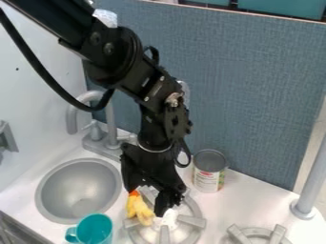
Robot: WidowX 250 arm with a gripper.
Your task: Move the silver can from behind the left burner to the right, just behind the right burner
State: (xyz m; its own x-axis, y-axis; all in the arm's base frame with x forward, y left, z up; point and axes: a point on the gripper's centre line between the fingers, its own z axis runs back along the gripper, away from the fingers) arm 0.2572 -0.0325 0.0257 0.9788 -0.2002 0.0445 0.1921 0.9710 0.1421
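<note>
One arm (153, 90), bent (steeply down), over burner (191, 221)

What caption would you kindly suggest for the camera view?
The gripper hangs over a stove burner by a yellow toy, with a sink, turquoise cup and can nearby.

Black hand (150, 201) low over a stove burner (191, 221) beside a yellow toy (136, 207), turquoise cup (94, 230) near the grey sink (76, 188)

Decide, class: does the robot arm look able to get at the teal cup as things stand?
Probably yes. The teal cup has an uncovered top, and the gripper hangs nearby over the burner. The yellow toy lies low between them, so the arm would likely need to pass above it.
</note>
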